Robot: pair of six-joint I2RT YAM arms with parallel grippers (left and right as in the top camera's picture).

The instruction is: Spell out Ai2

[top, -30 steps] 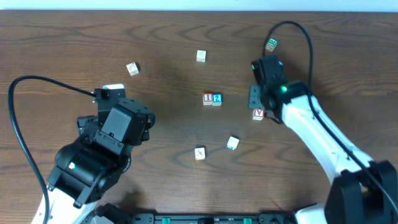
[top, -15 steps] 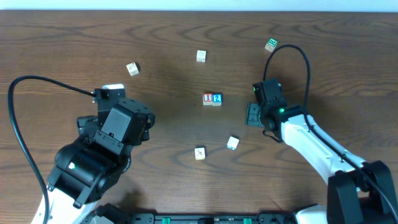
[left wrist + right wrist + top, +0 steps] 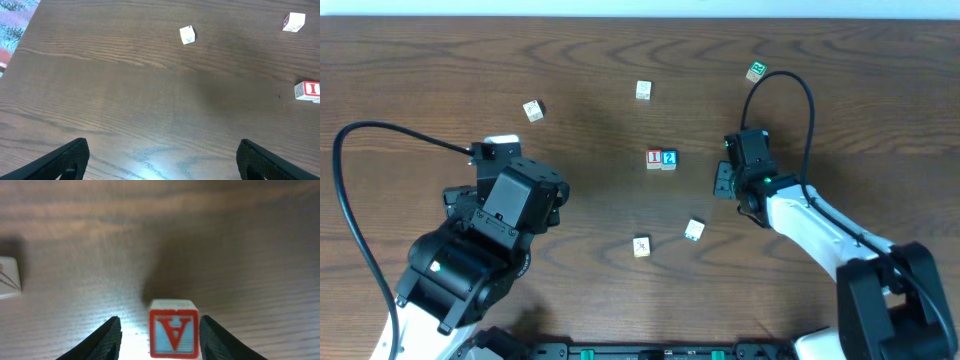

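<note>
The cube with the red A (image 3: 173,334) stands on the table between the jaws of my right gripper (image 3: 160,326). The jaws are open: the cube sits close to the right finger, and a gap shows on its left. From above, the right gripper (image 3: 724,180) hides this cube. The red I cube (image 3: 654,158) and the blue 2 cube (image 3: 669,158) sit side by side, touching, left of that gripper. The I cube (image 3: 309,91) also shows at the right edge of the left wrist view. My left gripper (image 3: 162,157) is wide open over bare wood.
Pale cubes with faint marks lie scattered at the back (image 3: 533,110), (image 3: 643,90) and at the front middle (image 3: 694,230), (image 3: 641,246). A green-marked cube (image 3: 756,71) sits at the back right. Another pale cube (image 3: 9,277) lies left of the right gripper. The left arm (image 3: 510,200) fills the front left.
My right gripper has moved toward the front and come down over the A cube, which the overhead view showed a second ago and now hides. The left arm has not moved.
</note>
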